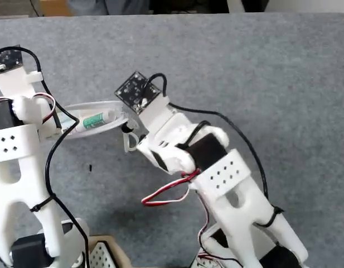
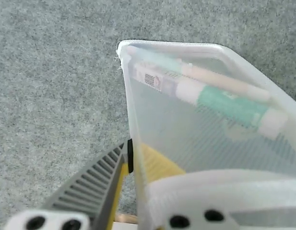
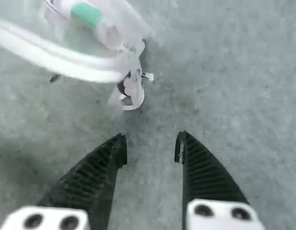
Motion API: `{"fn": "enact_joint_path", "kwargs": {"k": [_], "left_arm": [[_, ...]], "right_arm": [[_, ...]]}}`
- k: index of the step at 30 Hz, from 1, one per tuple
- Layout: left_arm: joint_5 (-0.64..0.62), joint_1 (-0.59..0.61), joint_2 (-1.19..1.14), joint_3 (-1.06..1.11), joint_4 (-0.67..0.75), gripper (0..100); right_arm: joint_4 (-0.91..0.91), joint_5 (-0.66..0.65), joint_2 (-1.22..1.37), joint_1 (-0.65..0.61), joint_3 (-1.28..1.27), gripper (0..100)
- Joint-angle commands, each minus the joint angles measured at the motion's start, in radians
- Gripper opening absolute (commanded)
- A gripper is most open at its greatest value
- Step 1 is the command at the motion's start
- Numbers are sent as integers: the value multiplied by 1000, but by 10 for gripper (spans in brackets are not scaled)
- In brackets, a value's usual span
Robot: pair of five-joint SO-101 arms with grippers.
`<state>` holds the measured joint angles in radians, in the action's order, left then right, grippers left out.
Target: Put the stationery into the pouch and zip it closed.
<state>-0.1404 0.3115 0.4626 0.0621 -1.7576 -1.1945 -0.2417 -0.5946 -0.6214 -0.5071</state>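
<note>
Grey felt-like table (image 1: 272, 67), with a dark strip of room along its far edge in the high view. High view: 2 white arms. The left arm stands at the side with a black cable (image 1: 52, 162) looped over it. The right arm comes in on a diagonal, wrist pitched down, with red and white wires (image 1: 163, 195) hanging under the forearm. The translucent pouch (image 1: 96, 118) lies between them, 1 end in the left pincer (image 1: 56, 126), the other end just ahead of the right pincer (image 1: 129, 139). The left wrist view adds the grip: the left pincer is clamped on the pouch wall, ribbed grey finger (image 2: 90, 187) on 1 side, white jaw on the other. Stationery (image 2: 229, 106) is inside, beyond the fingertips: 1 stick with a green label and 1 pale shaft beside it, both lying lengthwise. There is also a yellow patch (image 2: 157, 163) close to the clamp, seen through the wall and not identifiable. The zip edge (image 2: 171, 44) runs along the pouch's far side; open or closed cannot be told. Whether the pouch rests on the table cannot be told. The right wrist view adds the other end: the black ribbed fingers (image 3: 107, 163) stand apart, holding nothing. The zip pull (image 3: 131, 91) hangs at the pouch corner ahead of the tips, near but not touching, roughly in line with the gap.
</note>
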Motion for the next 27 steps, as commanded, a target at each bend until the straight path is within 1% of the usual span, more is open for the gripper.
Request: {"fn": "enact_joint_path", "kwargs": {"k": [1, 7, 9, 12, 15, 18, 23, 25, 27], "left_arm": [[-2, 7, 26, -44, -2, 29], [-2, 7, 20, -44, -2, 29], [-2, 7, 18, -44, -2, 29], [-2, 7, 18, -44, 0, 29], [-2, 7, 18, -44, 0, 29], [-2, 7, 18, -44, 0, 29], [-2, 12, 18, -42, 0, 29], [-2, 12, 18, -42, 0, 29], [-2, 12, 17, -42, 0, 29]], "right_arm": [[124, -11, 4, 6, -65, 177], [318, -2, 5, 2, -165, 176], [339, 0, 5, -21, -166, 175], [351, 55, 7, -68, -166, 176], [431, 104, 24, -81, -188, 175], [522, 126, 82, -81, -208, 174], [623, 120, 173, -81, -211, 173], [637, 118, 193, -81, -209, 171], [637, 117, 196, -81, -209, 127]]}}
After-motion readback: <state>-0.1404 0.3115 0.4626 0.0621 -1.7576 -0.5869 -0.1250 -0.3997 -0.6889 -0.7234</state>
